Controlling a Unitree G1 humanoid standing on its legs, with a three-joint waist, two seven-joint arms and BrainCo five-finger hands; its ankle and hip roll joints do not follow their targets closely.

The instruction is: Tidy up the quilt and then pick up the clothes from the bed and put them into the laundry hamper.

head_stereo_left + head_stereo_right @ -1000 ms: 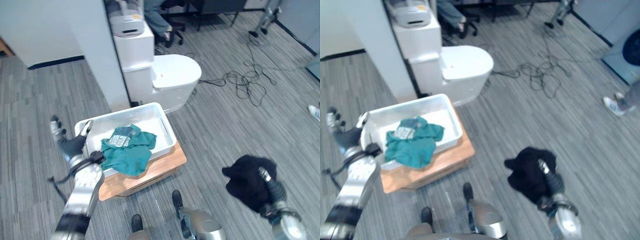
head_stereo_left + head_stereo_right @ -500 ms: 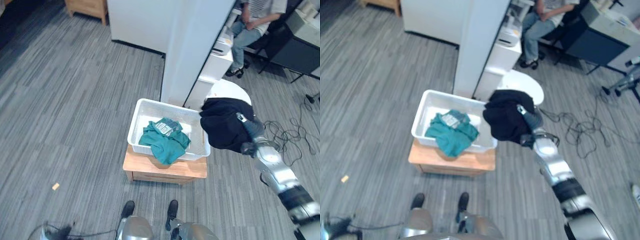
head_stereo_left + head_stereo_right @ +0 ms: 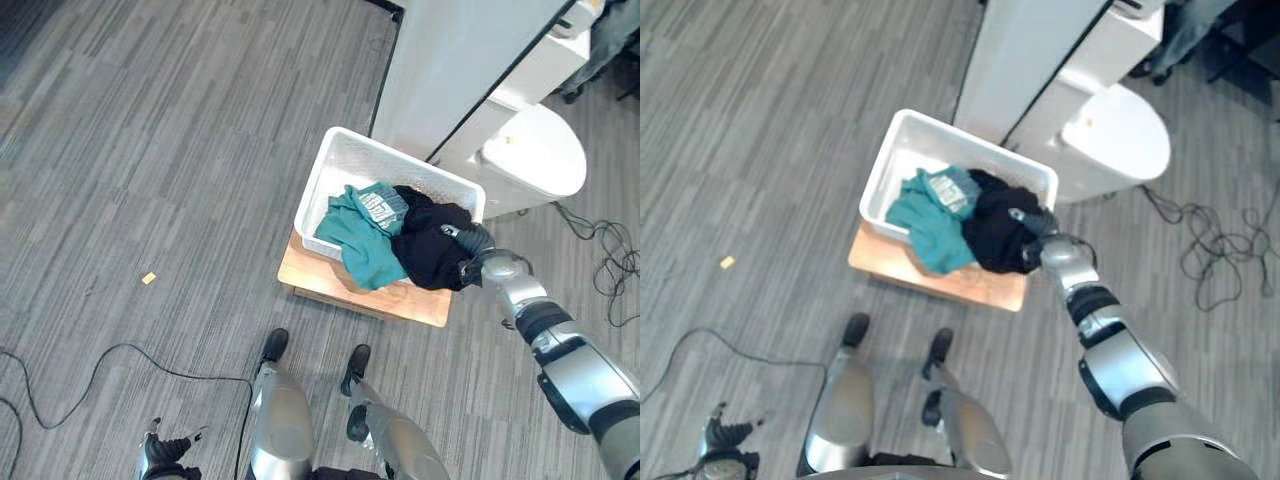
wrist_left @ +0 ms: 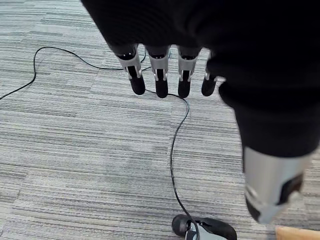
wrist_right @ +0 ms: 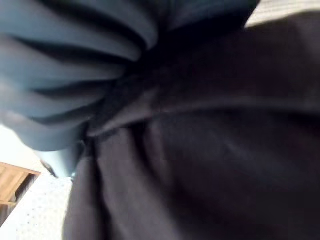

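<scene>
A white laundry hamper stands on a low wooden stand. Inside it lies a teal garment, partly draped over the near rim. A black garment rests against the teal one at the hamper's right end. My right hand reaches in from the right and is opening on the black garment, low over the hamper's rim. Up close, the right wrist view shows the black cloth and my ribbed grey hand. My left hand hangs low by the floor, fingers straight.
A white pillar rises just behind the hamper, with a white toilet to its right. Grey plank flooring lies all around. A small yellowish scrap is on the floor to the left. Cables trail at the far right.
The camera has swung round. My right hand has brought the black garment from mid-air at the hamper's right down into the hamper beside the teal garment. My left arm has dropped low.
</scene>
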